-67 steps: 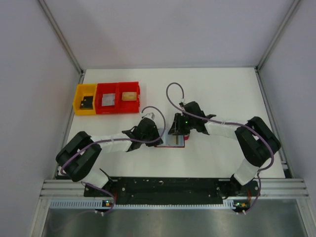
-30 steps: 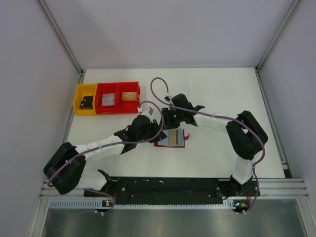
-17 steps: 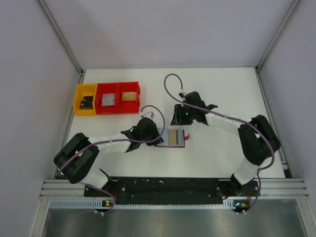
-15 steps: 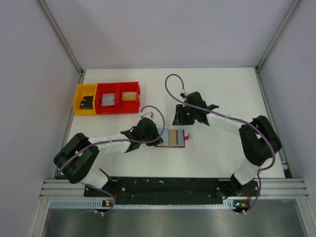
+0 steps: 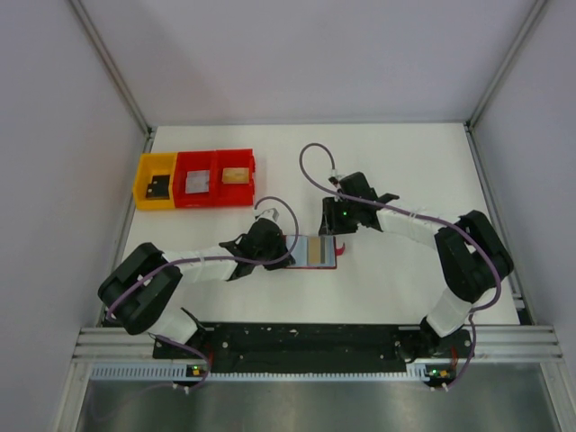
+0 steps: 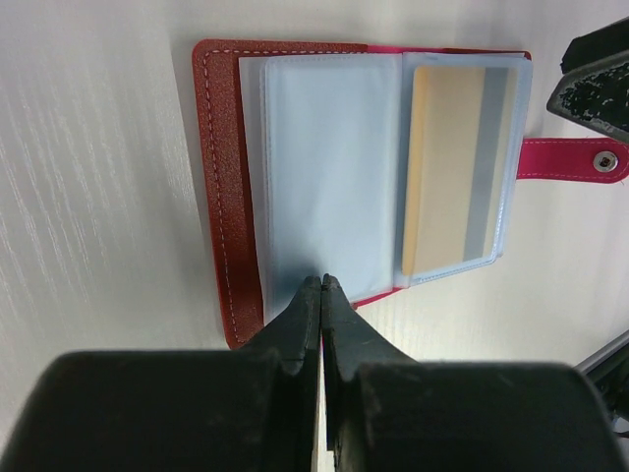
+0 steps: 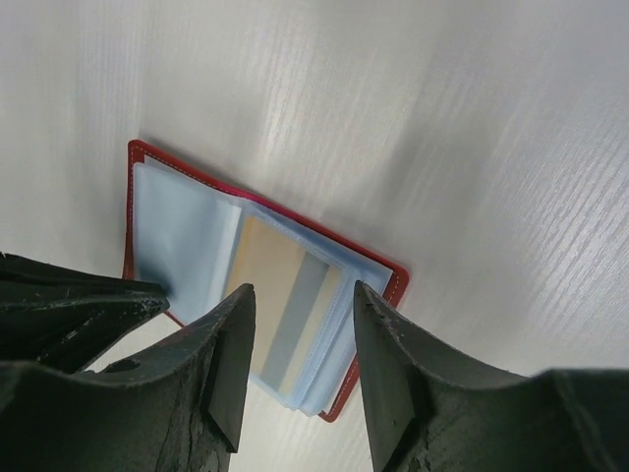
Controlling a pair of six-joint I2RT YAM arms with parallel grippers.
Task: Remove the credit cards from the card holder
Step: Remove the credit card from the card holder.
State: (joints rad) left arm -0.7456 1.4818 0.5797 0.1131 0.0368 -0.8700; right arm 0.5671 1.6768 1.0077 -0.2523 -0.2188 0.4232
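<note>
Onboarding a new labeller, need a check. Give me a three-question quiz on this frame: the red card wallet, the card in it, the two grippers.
1. True or false: the red folding card holder lies open.
2. Left gripper and right gripper: which is shut? A left, B right, C both.
3. Fill in: the tan card with a grey stripe sits in the clear pocket nearer the red snap ___.
Key: 1 true; 2 A; 3 strap.
</note>
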